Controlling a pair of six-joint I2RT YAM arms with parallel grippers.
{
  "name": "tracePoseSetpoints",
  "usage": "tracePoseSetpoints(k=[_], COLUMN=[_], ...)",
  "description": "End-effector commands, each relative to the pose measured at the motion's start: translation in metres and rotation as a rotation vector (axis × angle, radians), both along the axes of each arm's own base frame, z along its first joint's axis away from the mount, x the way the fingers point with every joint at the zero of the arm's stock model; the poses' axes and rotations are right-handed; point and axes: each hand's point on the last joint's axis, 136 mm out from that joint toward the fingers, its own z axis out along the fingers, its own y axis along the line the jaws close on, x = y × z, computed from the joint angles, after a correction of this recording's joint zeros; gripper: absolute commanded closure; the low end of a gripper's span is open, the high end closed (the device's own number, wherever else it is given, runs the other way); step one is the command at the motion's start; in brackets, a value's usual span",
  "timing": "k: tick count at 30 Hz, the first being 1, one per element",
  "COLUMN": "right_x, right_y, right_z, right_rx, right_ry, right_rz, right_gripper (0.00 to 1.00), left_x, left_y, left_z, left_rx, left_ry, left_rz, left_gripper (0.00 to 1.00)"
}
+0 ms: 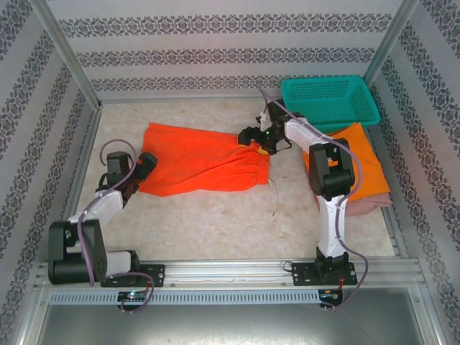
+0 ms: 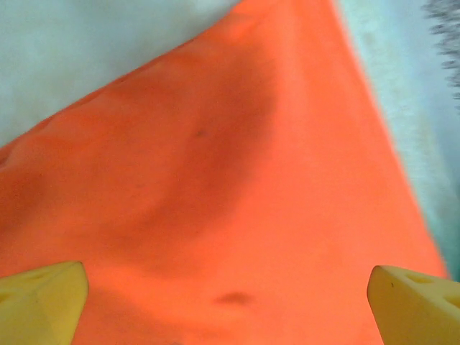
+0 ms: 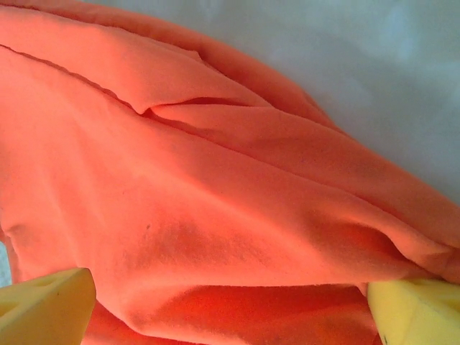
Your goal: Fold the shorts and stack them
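Observation:
The large red-orange shorts (image 1: pixel 201 162) lie spread across the middle of the table, gathered waist to the right. My left gripper (image 1: pixel 149 161) is over their lower left corner. It stands open, its yellow fingertips (image 2: pixel 39 295) wide apart above flat cloth (image 2: pixel 237 180). My right gripper (image 1: pixel 251 135) is at the waist's far corner, also open, with folds of the red-orange cloth (image 3: pixel 215 201) bunched between its fingertips (image 3: pixel 47 305). The orange shorts (image 1: pixel 363 154) lie at the right on top of the dusty pink pair (image 1: pixel 374 203), partly hidden by the right arm.
A teal mesh basket (image 1: pixel 329 97) stands at the back right corner, touching the orange shorts. A white cord (image 1: pixel 273 192) trails on the table below the waist. Patterned walls and metal posts enclose the table; bare tabletop (image 1: pixel 215 223) lies in front.

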Motion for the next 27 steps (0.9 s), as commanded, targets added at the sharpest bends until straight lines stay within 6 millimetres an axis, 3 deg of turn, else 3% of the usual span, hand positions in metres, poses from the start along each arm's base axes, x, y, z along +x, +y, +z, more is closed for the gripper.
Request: tracePoseSetpoints(k=[1, 3, 6, 9, 12, 17, 21, 24, 27], right_x=[0.004, -0.006, -0.032, -0.064, -0.090, -0.125, -0.138, -0.140, -0.135], right_y=[0.002, 0.000, -0.008, -0.021, -0.044, -0.080, -0.098, -0.097, -0.096], right_z=[0.051, 0.090, 0.137, 0.164, 0.176, 0.172, 0.152, 0.136, 0.118], right_rx=[-0.021, -0.035, -0.069, -0.102, -0.148, -0.193, -0.120, -0.044, -0.016], right_ry=[-0.155, -0.263, -0.402, -0.499, -0.556, -0.597, -0.544, -0.509, -0.446], right_rz=[0.048, 0.065, 0.083, 0.083, 0.033, -0.083, -0.197, -0.226, -0.233], right_gripper=[0.03, 0.02, 0.02, 0.02, 0.03, 0.02, 0.02, 0.02, 0.02], left_x=[0.008, 0.009, 0.011, 0.015, 0.020, 0.040, 0.060, 0.073, 0.082], left_y=[-0.031, -0.065, -0.123, -0.186, -0.246, -0.330, -0.373, -0.385, -0.377], left_z=[0.076, 0.110, 0.143, 0.156, 0.153, 0.118, 0.067, 0.027, -0.013], left_rx=[0.074, 0.095, 0.068, 0.029, -0.007, -0.057, -0.083, -0.066, -0.001], left_ry=[-0.163, -0.231, -0.307, -0.339, -0.333, -0.254, -0.139, -0.059, 0.009], left_rz=[-0.125, -0.228, -0.379, -0.523, -0.648, -0.780, -0.835, -0.834, -0.791], left_gripper=[0.01, 0.04, 0.13, 0.26, 0.39, 0.56, 0.67, 0.72, 0.74])
